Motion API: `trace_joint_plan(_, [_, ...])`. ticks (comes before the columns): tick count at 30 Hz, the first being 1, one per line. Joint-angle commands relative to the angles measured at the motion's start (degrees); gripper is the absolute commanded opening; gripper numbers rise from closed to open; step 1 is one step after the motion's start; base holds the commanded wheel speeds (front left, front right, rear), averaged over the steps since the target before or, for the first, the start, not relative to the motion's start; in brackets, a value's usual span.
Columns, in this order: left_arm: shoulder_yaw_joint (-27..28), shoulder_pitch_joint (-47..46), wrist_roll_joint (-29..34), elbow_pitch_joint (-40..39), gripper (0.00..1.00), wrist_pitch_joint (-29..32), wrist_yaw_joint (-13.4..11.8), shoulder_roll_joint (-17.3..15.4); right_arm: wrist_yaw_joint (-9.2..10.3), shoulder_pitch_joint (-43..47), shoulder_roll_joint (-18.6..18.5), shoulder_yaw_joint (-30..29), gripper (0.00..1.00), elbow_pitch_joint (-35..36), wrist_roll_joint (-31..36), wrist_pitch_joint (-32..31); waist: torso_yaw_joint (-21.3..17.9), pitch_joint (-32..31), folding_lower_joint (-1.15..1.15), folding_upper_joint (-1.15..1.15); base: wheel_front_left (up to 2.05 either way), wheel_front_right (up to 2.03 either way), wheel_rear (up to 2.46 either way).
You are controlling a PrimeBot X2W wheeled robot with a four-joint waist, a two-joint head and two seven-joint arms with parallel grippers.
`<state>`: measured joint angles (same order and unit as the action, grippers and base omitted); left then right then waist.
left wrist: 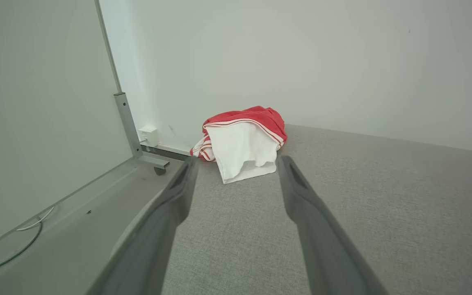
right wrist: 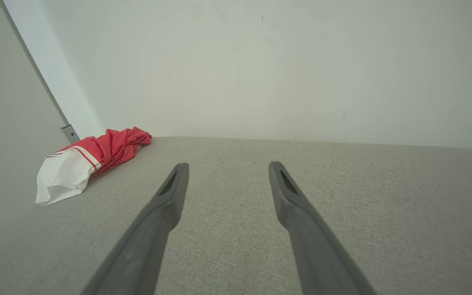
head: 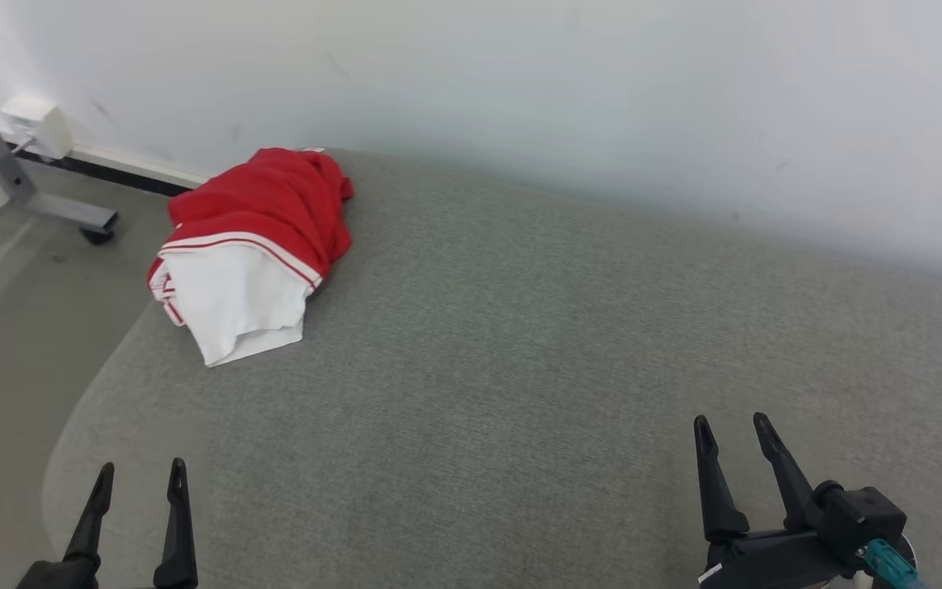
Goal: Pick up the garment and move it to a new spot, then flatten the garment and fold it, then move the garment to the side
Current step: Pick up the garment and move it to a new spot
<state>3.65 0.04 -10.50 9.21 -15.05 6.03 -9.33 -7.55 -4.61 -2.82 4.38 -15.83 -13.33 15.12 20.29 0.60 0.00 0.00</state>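
Your left gripper (head: pixel 140 478) and right gripper (head: pixel 736 438) both hang spread and empty; the garment (head: pixel 254 245) lies bunched at the grey surface's (head: pixel 520 368) far left corner by the wall; reach well forward, pinch deep into the folds.

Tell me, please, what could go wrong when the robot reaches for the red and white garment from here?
1. The garment lies bunched at the far left corner of the grey surface, close to its edge; a nudge might push it off.
2. It sits near the wall, which the open left gripper could strike while reaching.
3. A pinch may catch only one layer of the heap.
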Motion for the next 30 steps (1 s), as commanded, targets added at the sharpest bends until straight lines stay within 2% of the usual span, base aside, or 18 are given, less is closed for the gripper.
trace_joint_plan(1, [0.13, 0.47, 0.11, 0.44, 1.00, -0.19, -0.43, -0.08, 0.12, 0.52, -0.12, -0.04, 1.00, -0.39, 0.51, 0.06, 5.57, -0.82, 0.00, 0.00, 0.00, 0.00, 0.00])
trace_joint_plan(5, [0.63, 1.27, 0.18, 0.58, 1.00, -0.19, -1.13, -0.40, 0.12, 0.33, -0.12, 0.52, 1.00, -1.12, 0.71, 0.06, 8.09, -1.32, 0.00, 0.00, 0.00, 0.00, 0.00])
trace_joint_plan(14, [3.21, 3.88, -0.74, -2.22, 1.00, -0.19, -3.50, -0.30, 0.12, -3.02, -0.14, 3.52, 1.00, -3.55, 1.04, 0.06, 9.05, -0.61, 0.00, 0.00, 0.00, 0.00, 0.00])
trace_joint_plan(19, [3.76, 4.76, -0.92, -2.93, 1.00, -0.19, -3.78, -0.38, 0.12, -4.03, -0.13, 4.00, 1.00, -4.40, 0.95, 0.06, 9.19, -0.41, 0.00, 0.00, 0.00, 0.00, 0.00])
trace_joint_plan(24, [4.31, 3.52, -1.59, -2.23, 1.00, -0.19, -3.85, -0.74, 0.12, -4.38, -0.13, 4.01, 1.00, -4.75, 0.98, 0.06, 9.06, -0.27, 0.00, 0.00, 0.00, 0.00, 0.00])
trace_joint_plan(30, [3.11, -1.94, -2.38, -0.13, 1.00, 1.13, -2.04, -2.32, 0.12, -2.99, -0.12, 1.08, 1.00, -3.33, 2.17, 0.07, 8.40, 0.39, 0.00, 0.00, 0.00, 0.00, 0.00])
